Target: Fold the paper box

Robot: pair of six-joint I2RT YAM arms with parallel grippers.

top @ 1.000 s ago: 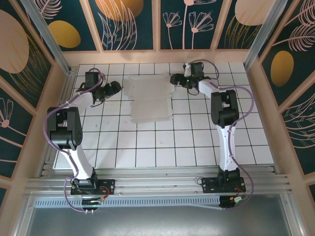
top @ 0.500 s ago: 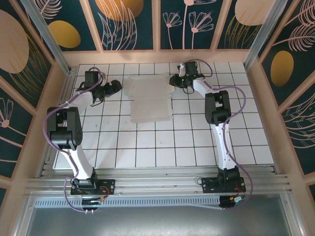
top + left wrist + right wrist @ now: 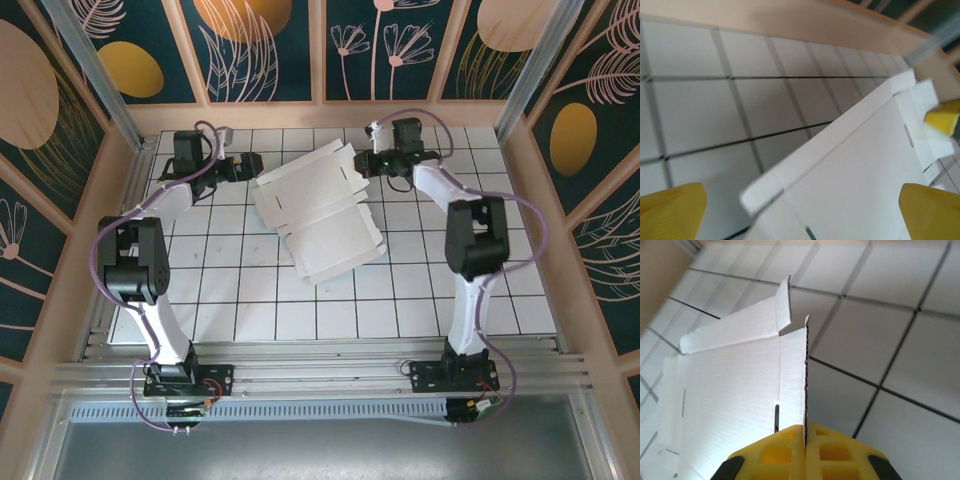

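White tiled table [image 3: 420,290], patterned walls behind. My right claw [image 3: 805,439] has just clamped onto one edge of the paper box [image 3: 320,212], lifting and swinging it toward my left claw [image 3: 800,210], whose jaws have spread wide. Folding has barely begun.

A white tiled table top [image 3: 400,290] with dark grout lines sits inside a pale wooden rim [image 3: 320,115]. Dark teal wall panels [image 3: 270,60] rise around it, printed with gold ovals and thin line-drawn leaves and flowers. Aluminium rails [image 3: 320,375] cross the near edge. Lighting is even.
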